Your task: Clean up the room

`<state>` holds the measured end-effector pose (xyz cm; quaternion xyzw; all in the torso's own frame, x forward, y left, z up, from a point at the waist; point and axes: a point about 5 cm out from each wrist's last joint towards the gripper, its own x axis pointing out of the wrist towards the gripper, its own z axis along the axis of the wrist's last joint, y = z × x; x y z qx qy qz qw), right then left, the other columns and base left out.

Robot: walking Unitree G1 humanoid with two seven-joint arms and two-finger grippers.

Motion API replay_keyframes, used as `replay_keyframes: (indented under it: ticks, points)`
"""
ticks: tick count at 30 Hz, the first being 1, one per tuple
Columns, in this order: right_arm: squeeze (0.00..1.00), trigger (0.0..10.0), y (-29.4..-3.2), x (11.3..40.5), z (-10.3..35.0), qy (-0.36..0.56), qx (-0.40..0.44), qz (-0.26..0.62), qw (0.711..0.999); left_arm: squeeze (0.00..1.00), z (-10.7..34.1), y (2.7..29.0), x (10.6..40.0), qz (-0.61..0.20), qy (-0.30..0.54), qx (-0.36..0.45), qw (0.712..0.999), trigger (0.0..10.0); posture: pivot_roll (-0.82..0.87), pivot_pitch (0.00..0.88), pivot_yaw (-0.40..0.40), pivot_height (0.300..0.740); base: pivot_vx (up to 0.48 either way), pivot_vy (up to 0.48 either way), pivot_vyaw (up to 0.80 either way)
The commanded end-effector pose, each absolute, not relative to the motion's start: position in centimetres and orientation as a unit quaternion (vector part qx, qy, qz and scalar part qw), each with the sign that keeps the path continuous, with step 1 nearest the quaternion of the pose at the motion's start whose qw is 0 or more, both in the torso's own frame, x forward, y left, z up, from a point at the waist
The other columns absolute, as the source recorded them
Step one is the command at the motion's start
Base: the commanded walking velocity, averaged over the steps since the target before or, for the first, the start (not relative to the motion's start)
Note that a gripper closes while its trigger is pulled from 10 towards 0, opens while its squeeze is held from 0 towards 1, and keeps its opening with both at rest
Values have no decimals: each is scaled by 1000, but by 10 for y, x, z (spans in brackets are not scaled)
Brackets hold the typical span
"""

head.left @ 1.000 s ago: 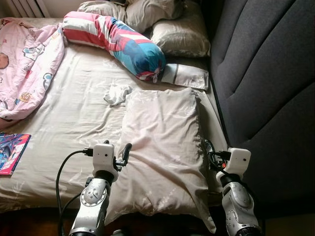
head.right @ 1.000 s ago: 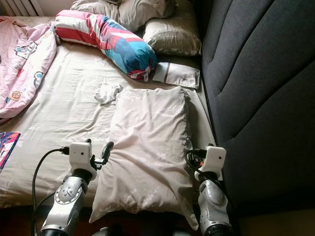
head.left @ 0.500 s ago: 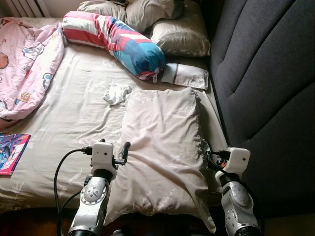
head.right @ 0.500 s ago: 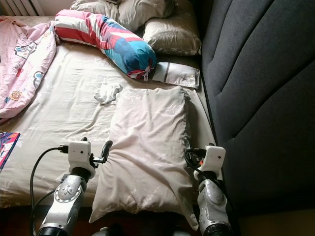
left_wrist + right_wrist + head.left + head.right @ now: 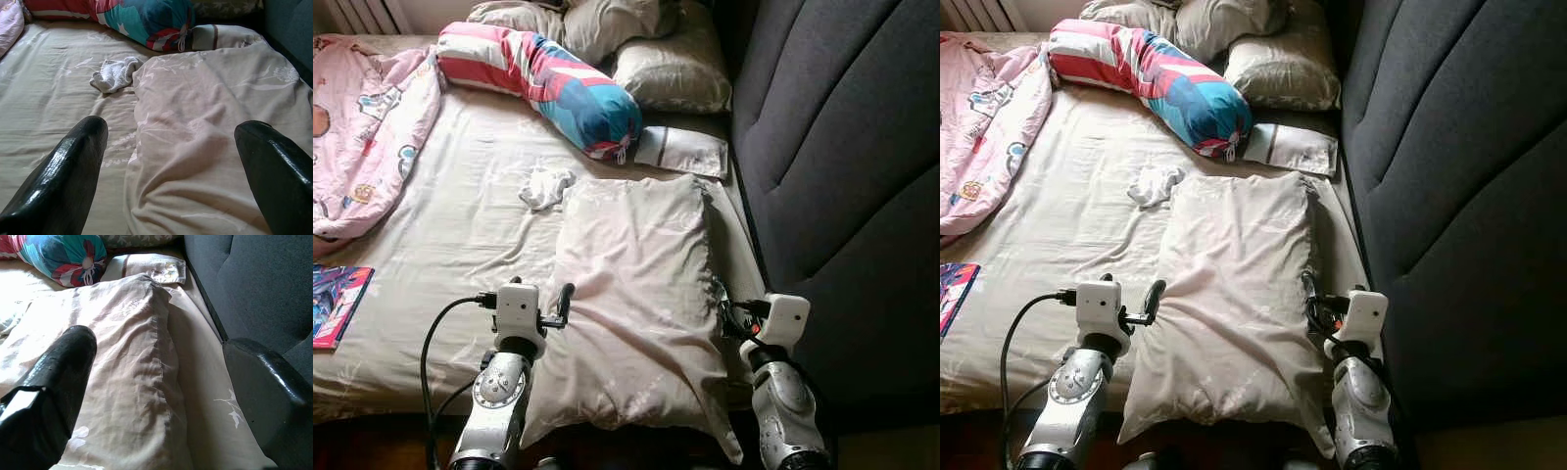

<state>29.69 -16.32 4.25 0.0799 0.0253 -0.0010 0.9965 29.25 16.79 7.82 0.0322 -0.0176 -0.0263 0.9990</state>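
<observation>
A large beige pillow [image 5: 636,284] lies lengthwise on the bed's near right part. My left gripper [image 5: 544,297] is open at the pillow's left edge; the left wrist view has one black finger [image 5: 63,181] over the sheet and the other over the pillow [image 5: 205,122]. My right gripper [image 5: 732,311] is open at the pillow's right edge, between the pillow [image 5: 127,357] and the dark headboard [image 5: 244,284]. Neither gripper holds anything. A small white crumpled cloth [image 5: 546,186] lies just beyond the pillow's far left corner.
A striped red, white and blue bolster [image 5: 548,83] lies across the far bed, with grey pillows [image 5: 671,69] behind it and a folded pillowcase [image 5: 683,152] beside it. A pink blanket [image 5: 362,127] is heaped at the left. A magazine [image 5: 335,304] lies at the near left edge.
The right gripper is still at the pillow's right edge. The left gripper and the things on the bed are about where they were.
</observation>
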Motion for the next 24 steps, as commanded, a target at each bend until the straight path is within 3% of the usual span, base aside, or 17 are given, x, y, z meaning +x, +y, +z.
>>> replay_keyframes:
  ticks: [1,13,18,24]
  points:
    - [0,10000,-164,293,37,38,77,-4,996,0,72,167,290,-25,-9,27,999,10000,-76,221,-39,740,0,0,0]
    - [0,10000,-163,294,35,53,85,-5,995,0,73,165,289,-33,-9,8,999,10000,-74,230,-43,740,0,0,0]
    - [0,10000,-163,294,35,51,86,-3,995,0,73,166,289,-33,-9,7,999,10000,-72,233,-43,740,0,0,-537]
    - [0,10000,-162,293,34,52,86,-3,995,0,72,167,288,-32,-5,12,999,10000,-73,237,-43,740,81,0,0]
